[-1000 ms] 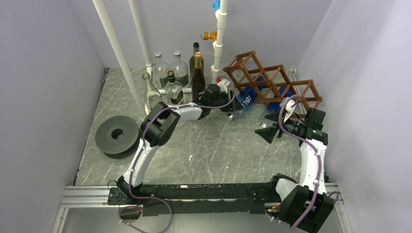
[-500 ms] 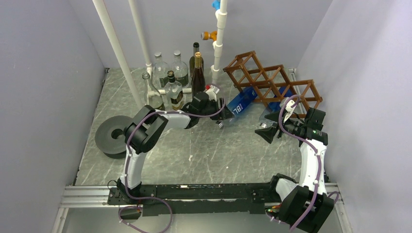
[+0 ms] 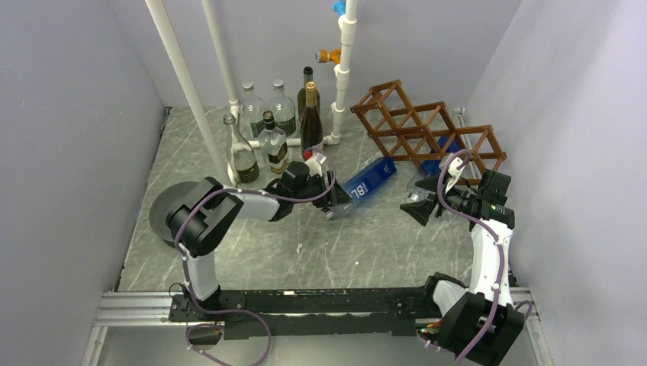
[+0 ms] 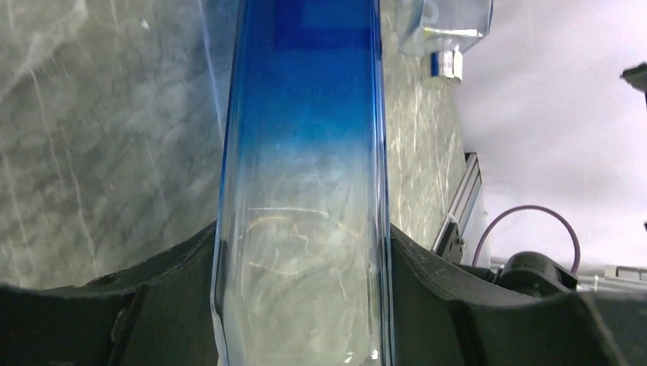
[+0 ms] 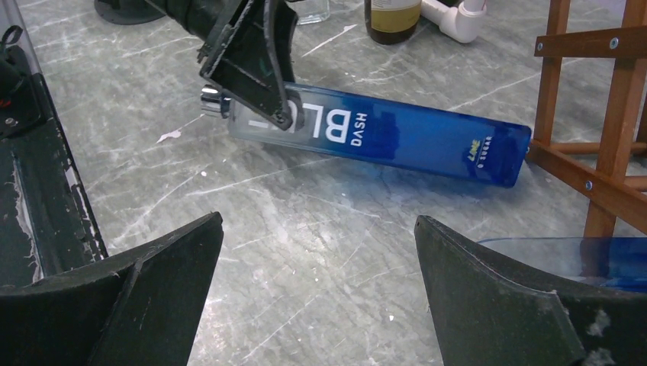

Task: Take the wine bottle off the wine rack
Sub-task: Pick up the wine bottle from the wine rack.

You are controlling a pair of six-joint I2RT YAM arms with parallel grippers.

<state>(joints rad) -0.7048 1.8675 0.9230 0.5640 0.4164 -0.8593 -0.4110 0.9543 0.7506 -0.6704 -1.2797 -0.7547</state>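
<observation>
My left pincer (image 3: 329, 200) grips the blue wine bottle (image 3: 368, 180), base just beside wine rack (image 3: 427, 126); right pincer (image 3: 417, 203) gapes empty.

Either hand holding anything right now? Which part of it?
Left hand grips the blue bottle by its clear end near the cap. Right hand is open, holding nothing.

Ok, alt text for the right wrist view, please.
The left pincer grips a blue bottle by its clear neck end, its base beside the wooden wine rack. The right pincer, open and empty, frames the foreground; another blue bottle lies at the rack's foot.
</observation>
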